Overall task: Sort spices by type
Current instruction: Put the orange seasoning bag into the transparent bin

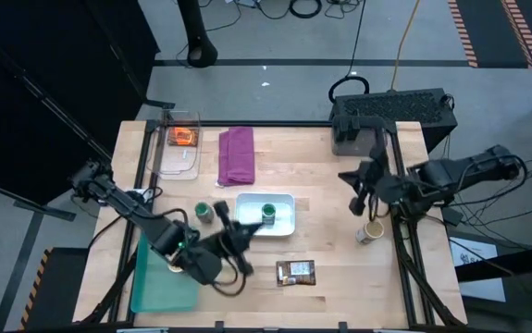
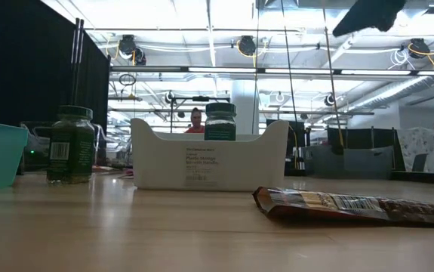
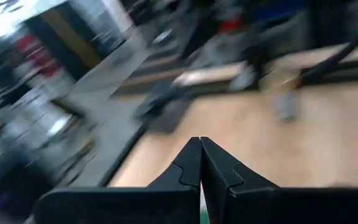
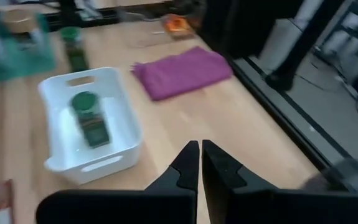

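We see a green-lid jar [image 1: 268,212] standing in the white bin [image 1: 284,227], another jar [image 1: 203,214] just beside it. Left gripper [image 1: 244,231] hangs by the bin, jaws closed, empty. Right gripper [image 1: 356,205] hangs farther off, jaws closed too.

Even bright overhead light, ceiling strip lamps [image 2: 224,69] glaring at 12 o'clock in low view, soft faint shadows on table [image 1: 340,185], left wrist view heavily motion-blurred, right wrist view mildly smeared, low-view foreground soft
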### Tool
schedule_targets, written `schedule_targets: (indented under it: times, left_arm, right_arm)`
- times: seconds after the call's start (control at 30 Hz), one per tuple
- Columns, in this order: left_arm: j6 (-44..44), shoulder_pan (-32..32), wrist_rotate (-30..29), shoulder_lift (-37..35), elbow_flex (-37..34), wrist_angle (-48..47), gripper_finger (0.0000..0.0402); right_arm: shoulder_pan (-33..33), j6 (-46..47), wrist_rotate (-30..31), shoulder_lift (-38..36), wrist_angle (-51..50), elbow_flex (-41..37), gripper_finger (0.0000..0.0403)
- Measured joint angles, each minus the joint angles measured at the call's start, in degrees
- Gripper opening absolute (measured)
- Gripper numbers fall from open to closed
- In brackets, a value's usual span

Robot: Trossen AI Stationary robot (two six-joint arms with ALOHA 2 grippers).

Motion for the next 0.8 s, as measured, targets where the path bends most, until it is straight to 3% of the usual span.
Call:
schedule_targets:
  times: [0.13,0.27,0.43,0.67,0.8]
  left_arm:
    - [4.6,-2.1,5.3,2.2,0.0,9.9,0.0004]
    - [-0.4,-2.9,10.2,6.1,0.8,11.6,0.0004]
    - [-4.9,-2.4,16.3,13.6,5.4,11.4,0.0004]
    - [-11.4,-1.2,20.3,22.8,16.4,-5.2,0.0004]
    - [-16.8,-0.8,25.8,26.9,17.0,-14.7,0.0005]
  right_arm:
    - [7.5,1.3,4.0,0.4,0.4,0.0,0.0]
    - [15.8,2.7,10.5,0.1,0.4,0.0,0.0]
    - [21.7,-0.1,11.4,0.4,3.9,0.0,0.0]
    - [24.0,-0.5,11.5,1.1,5.4,0.0,0.0]
    - [23.9,2.0,11.8,2.0,3.9,0.0,0.0]
